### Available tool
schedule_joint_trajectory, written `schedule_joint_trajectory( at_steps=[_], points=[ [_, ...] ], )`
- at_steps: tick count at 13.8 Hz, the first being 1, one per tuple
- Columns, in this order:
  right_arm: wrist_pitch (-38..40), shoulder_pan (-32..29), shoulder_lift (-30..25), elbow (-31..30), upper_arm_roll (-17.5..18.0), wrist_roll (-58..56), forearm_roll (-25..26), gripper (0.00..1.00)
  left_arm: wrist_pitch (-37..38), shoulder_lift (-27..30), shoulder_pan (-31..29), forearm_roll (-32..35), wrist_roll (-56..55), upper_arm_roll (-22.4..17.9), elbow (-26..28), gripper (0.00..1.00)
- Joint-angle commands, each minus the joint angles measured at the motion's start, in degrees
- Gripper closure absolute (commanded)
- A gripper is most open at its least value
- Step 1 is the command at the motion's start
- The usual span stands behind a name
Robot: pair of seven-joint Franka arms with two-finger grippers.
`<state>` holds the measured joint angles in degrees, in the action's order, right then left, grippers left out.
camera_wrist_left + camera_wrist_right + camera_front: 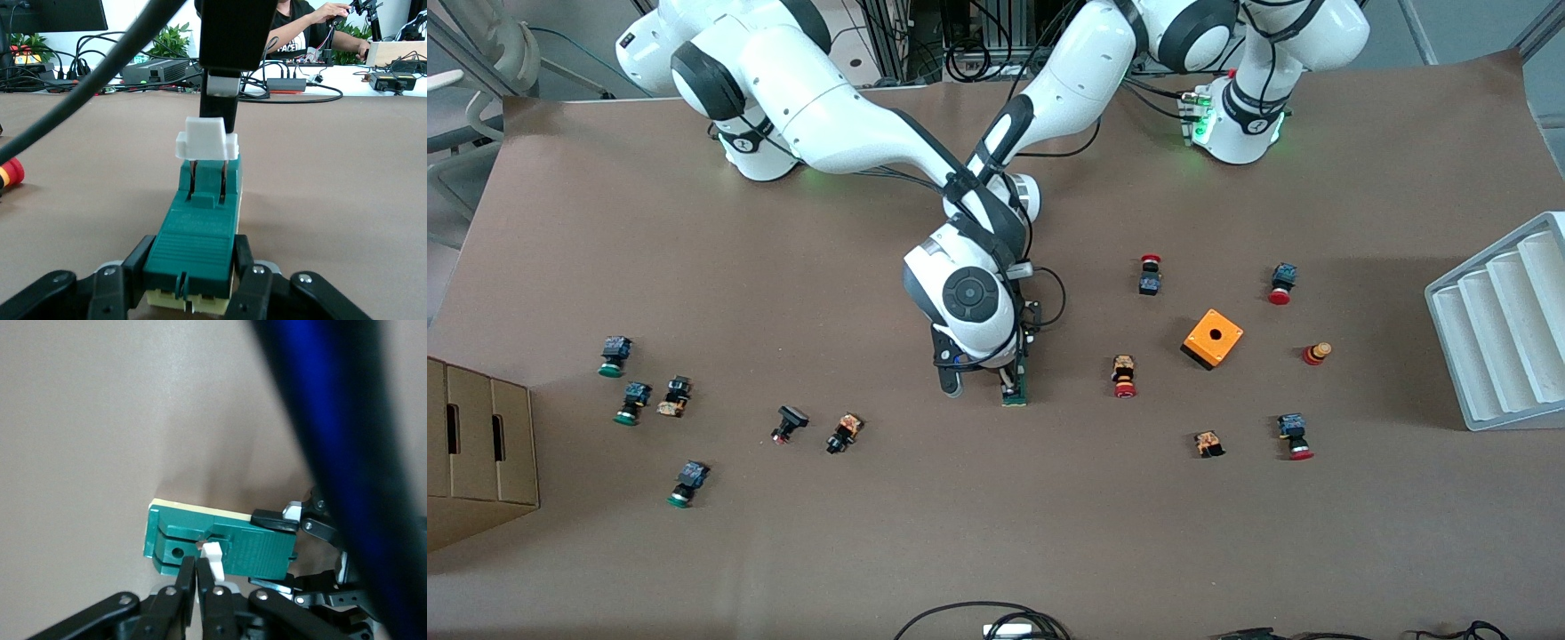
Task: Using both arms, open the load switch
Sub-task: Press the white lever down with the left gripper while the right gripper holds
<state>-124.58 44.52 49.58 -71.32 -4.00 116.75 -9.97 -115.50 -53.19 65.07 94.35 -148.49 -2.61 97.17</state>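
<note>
My left fingers clamp the load switch mid-bench, its long axis running toward the front camera, while my right fingers are up against its raised white tab.

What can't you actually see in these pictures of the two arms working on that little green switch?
- Front view: the load switch is mostly hidden under the arms' wrists, and so are both grippers.
- Left wrist view: the left gripper clamps the block; its fingers are cut off by the edge.
- Right wrist view: the right gripper covers most of the white tab; a blurred cable hides one side.
</note>
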Motion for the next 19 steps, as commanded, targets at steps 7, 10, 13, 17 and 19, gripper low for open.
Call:
schedule_joint_trajectory(
  at_steps=[7,10,13,17,19],
  points=[
    [-0.8,1.4,-1.2,-3.6,0.0,-0.3,-0.6,0.85,-0.4,0.4,0.1,0.4,0.5,0.1,-2.3,0.47],
    [-1.0,1.7,-1.1,-3.6,0.0,-0.3,-0.6,0.85,-0.5,0.3,0.1,0.4,0.6,0.1,-2.3,0.47],
    [-1.5,2.2,-0.5,-3.7,0.0,-0.1,0.0,0.85,-0.4,0.3,0.1,0.4,0.5,0.1,-2.3,0.47],
    [-1.8,2.5,-0.2,-3.7,0.0,-0.1,0.2,0.85,-0.4,0.3,0.2,0.4,0.5,0.1,-2.2,0.47],
    [-2.0,2.5,-0.2,-3.7,0.0,0.0,0.2,0.85,-0.4,0.3,0.2,0.4,0.5,0.1,-2.2,0.47]
  ],
)
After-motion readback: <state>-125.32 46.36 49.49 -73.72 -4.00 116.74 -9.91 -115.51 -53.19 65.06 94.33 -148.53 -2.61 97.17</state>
